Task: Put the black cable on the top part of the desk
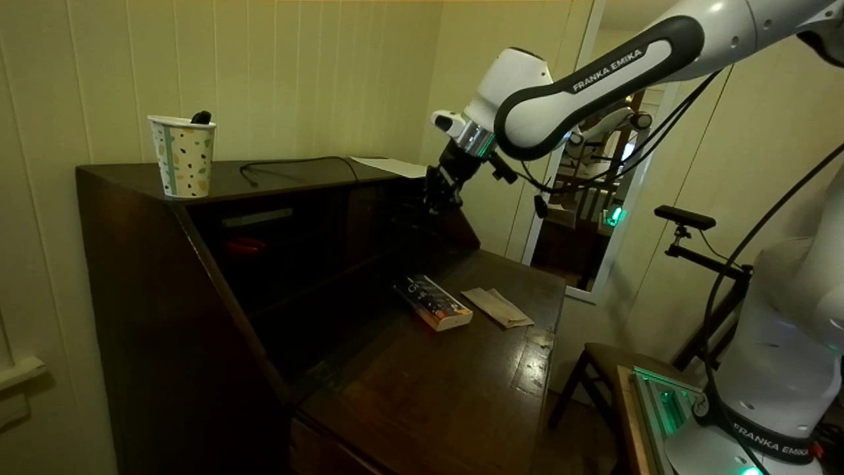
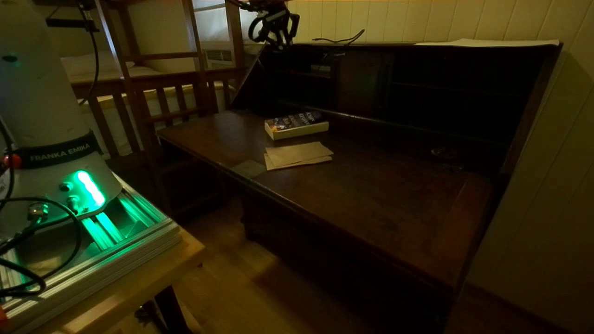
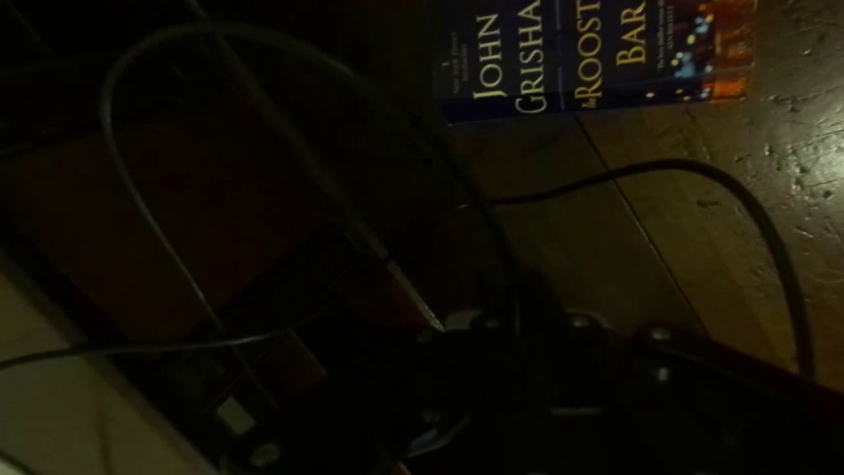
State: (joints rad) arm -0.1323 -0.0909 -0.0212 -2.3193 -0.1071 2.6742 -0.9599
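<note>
You get dim, yellowish light on the panelled wall (image 1: 297,79). In an exterior view your Franka base (image 2: 37,178) throws green light, its status lamp (image 2: 90,189) overexposed. Shadow fills the interior of the bureau (image 1: 125,264). Your wrist view is darkest: the pincer (image 3: 517,297) is lost in black, while glare speckles the tabletop (image 3: 817,165).
</note>
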